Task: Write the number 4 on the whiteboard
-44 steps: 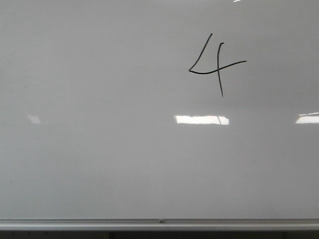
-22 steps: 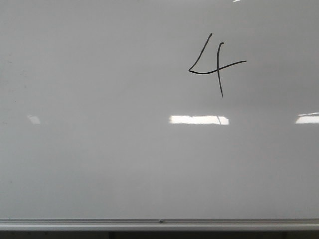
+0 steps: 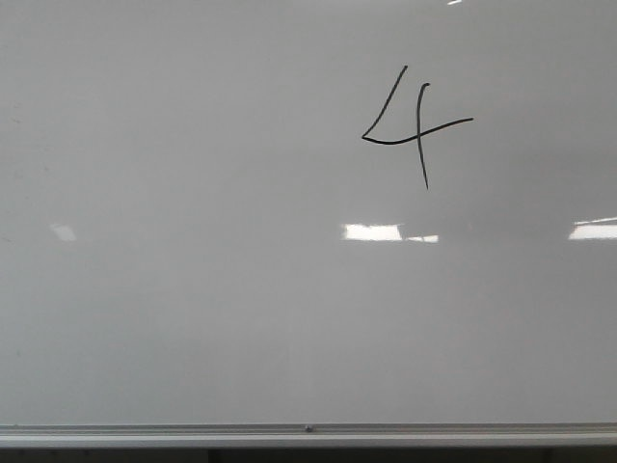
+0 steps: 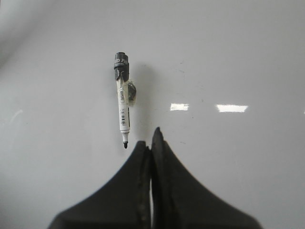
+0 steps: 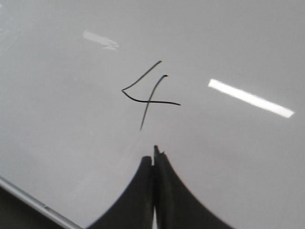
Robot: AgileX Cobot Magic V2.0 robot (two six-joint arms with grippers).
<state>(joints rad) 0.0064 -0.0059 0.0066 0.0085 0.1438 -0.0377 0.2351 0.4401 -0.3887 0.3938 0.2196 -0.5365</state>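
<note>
**A finished 4 on the board, both grippers closed and empty**

Since the earlier front pictures, the number 4 [image 3: 416,125] is sitting very slightly further left in the frame, and the bright reflection below it is showing shorter and broken in two; the drawn strokes themselves are looking unchanged.

Nearest in the wrist views, the left gripper [image 4: 151,143] is showing its two dark fingers pressed together with nothing between them. The right gripper [image 5: 155,157] is likewise closed on nothing, its tips pointing at the figure and standing apart from it.

Just beyond the left gripper, a marker [image 4: 123,102] is lying against the pale surface, uncapped tip toward the fingers, dark cap end away. Its white barrel is carrying a printed label, but the print is too small to read. A roundish lump is clinging to the barrel's side.

In the front view, the silver rail [image 3: 308,434] is running along the lower edge of the whiteboard [image 3: 193,289]. The glossy pale grey board is filling the view. The 4 is standing in its upper right part: thin black lines, open at the top, a slanted stroke, a curved crossbar, a near-vertical line crossing it.
</note>
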